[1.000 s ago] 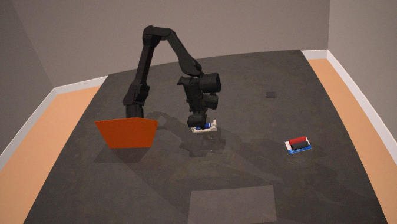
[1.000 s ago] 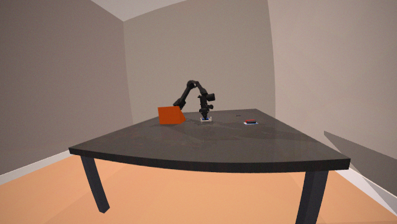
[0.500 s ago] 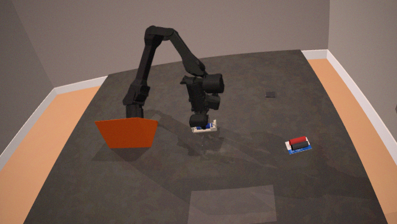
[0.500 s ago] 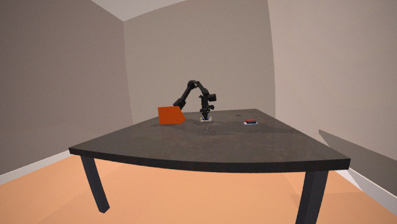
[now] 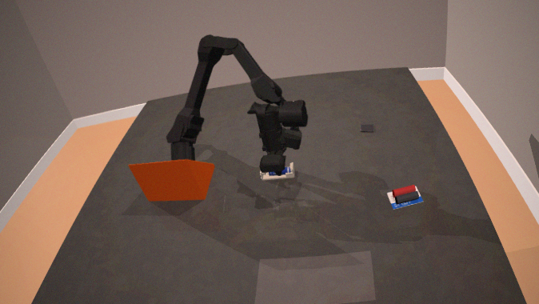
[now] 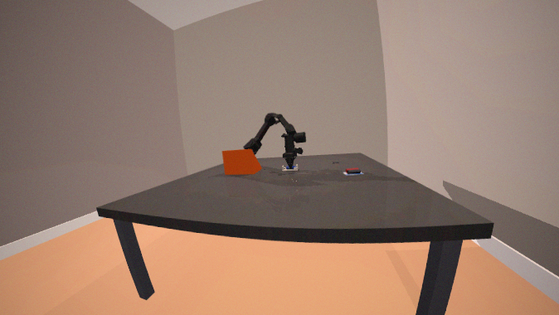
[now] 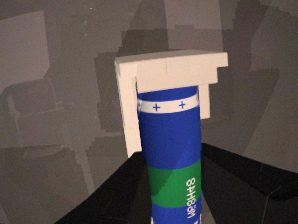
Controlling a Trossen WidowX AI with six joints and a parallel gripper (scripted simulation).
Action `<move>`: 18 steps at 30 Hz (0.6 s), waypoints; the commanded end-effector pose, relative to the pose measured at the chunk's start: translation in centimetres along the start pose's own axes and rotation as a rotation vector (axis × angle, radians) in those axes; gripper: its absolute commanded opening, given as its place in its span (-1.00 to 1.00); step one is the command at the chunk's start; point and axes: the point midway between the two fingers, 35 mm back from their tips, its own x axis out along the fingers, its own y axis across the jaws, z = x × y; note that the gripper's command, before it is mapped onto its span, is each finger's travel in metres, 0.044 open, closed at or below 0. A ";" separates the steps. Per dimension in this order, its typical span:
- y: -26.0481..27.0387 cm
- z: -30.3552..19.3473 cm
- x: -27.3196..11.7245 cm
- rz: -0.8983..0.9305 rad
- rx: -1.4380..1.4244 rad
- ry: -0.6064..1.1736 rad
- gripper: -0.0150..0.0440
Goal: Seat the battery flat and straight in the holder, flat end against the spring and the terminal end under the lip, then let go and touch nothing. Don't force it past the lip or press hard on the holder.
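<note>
The blue battery (image 5: 285,172) (image 7: 170,135) with a green band lies lengthwise in the cream holder (image 5: 278,178) (image 7: 177,75). In the wrist view its plus-marked end reaches under the holder's lip, and the terminal tip is hidden by the lip. The holder's side walls show on both sides of it. My gripper (image 5: 279,173) (image 6: 290,167) (image 7: 170,157) points down and is shut on the battery, one finger on each side at the green band. The flat end and the spring are out of the wrist view and hidden behind the gripper in the top view.
An orange block (image 5: 172,182) (image 6: 240,162) stands left of the holder, in front of the arm's base. A blue and white card with a red and a black cylinder (image 5: 405,191) (image 6: 352,170) lies to the right. A small dark block (image 5: 367,128) lies at the back right.
</note>
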 end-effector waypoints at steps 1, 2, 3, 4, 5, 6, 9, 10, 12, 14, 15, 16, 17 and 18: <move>0.0 0.3 0.0 0.000 -0.002 -0.003 -0.27; 0.0 0.2 0.0 0.000 -0.002 -0.003 -0.27; 0.0 0.2 0.0 0.000 -0.002 -0.003 -0.27; 0.0 0.2 0.0 0.000 -0.002 -0.003 -0.27; 0.0 0.2 0.0 0.000 -0.002 -0.003 -0.27; 0.0 0.2 0.0 0.000 -0.002 -0.003 -0.27; 0.0 0.2 0.0 0.000 -0.002 -0.003 -0.27; 0.0 0.3 0.0 0.000 -0.002 -0.003 -0.27; 0.0 0.3 0.0 0.000 -0.003 -0.003 -0.27; 0.0 0.3 0.0 0.000 -0.003 -0.003 -0.09; 0.0 0.3 0.0 0.000 -0.003 -0.003 0.00; 0.0 0.3 0.0 0.000 -0.003 -0.003 0.08; 0.0 0.3 0.0 0.000 -0.003 -0.003 0.08; 0.0 0.3 -0.1 0.000 -0.003 -0.003 0.08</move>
